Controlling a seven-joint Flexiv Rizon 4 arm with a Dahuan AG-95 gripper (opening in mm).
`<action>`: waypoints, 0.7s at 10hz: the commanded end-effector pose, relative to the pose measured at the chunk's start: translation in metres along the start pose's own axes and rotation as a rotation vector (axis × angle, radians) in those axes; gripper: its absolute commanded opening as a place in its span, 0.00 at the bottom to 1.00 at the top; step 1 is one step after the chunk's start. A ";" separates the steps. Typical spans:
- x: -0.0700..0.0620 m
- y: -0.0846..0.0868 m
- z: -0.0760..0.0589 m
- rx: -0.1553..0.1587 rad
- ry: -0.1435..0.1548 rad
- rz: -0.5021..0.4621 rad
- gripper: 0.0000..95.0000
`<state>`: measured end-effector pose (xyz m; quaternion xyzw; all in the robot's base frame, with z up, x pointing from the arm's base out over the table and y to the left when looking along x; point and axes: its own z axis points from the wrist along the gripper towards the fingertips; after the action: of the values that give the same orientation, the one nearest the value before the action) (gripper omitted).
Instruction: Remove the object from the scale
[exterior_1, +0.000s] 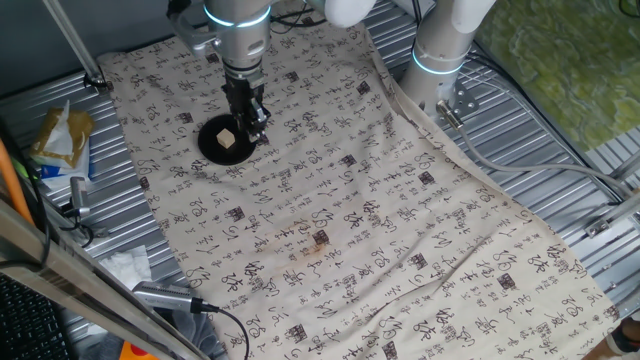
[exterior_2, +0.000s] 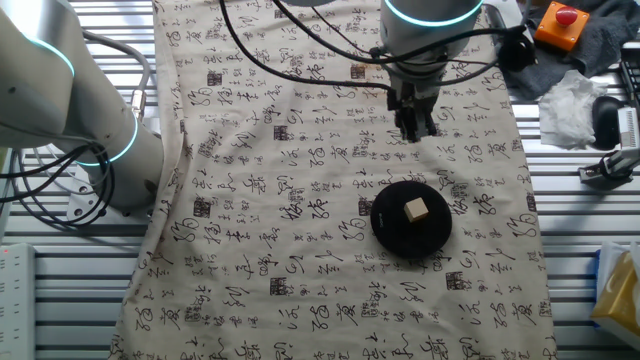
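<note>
A brown stain marks the printed cloth covering the worktop, well apart from the scale. The cube sits on the scale, near its centre. The end effector hangs above, just beyond the scale, untouching; whether its fingers are parted, I cannot tell.

We see our gripper at the scale's right edge, cube on it, patterned cloth beneath.

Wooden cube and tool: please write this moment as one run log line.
cube: on scale | tool: above cloth, beside scale, holds nothing | jaws: unclear
</note>
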<state>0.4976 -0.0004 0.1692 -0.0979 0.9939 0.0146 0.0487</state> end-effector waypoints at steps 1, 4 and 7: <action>0.000 0.000 0.000 0.000 0.000 -0.011 0.00; 0.000 0.000 -0.001 0.000 -0.004 -0.005 0.00; 0.000 0.001 -0.003 -0.002 -0.006 0.019 0.00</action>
<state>0.4972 0.0011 0.1723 -0.0866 0.9947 0.0169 0.0521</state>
